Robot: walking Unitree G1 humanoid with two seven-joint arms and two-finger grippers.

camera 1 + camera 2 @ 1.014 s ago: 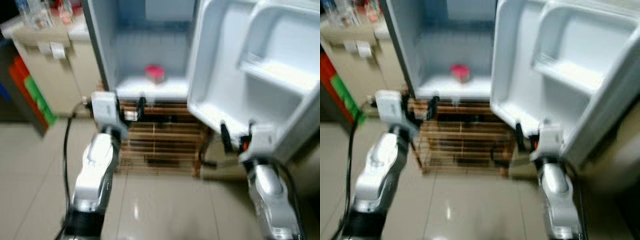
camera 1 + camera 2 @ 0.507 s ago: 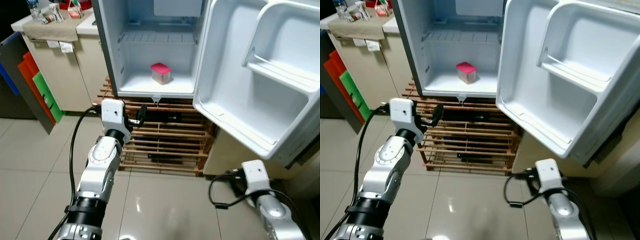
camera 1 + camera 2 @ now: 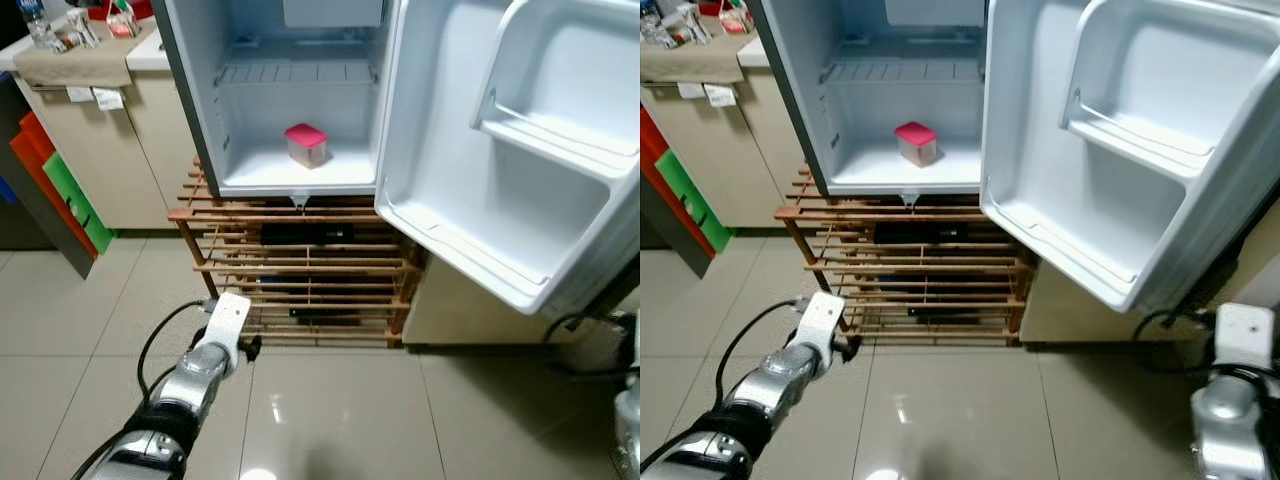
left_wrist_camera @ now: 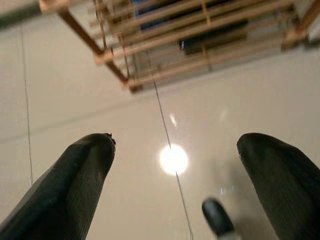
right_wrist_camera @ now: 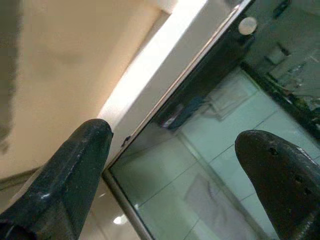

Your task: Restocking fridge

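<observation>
Fridge (image 3: 200, 110) open, door (image 3: 500, 150) swung wide. Pink-lidded box (image 3: 305, 144) alone on bottom shelf. Wooden rack (image 3: 300, 270) beneath. Left tool (image 4: 172, 192) low over floor tiles, fingers spread, empty. Right tool (image 5: 172, 165) spread, empty.

— What colours are in the fridge (image 3: 200, 110)?
— White walls, with a container (image 3: 305, 145) that has a pink lid and clear body.
— And below it?
— A light brown slatted wooden rack (image 3: 300, 270) on glossy beige floor tiles (image 3: 340, 420).
— To the side?
— A beige cabinet (image 3: 100, 140), with red and green panels (image 3: 60, 190) beside it.
</observation>
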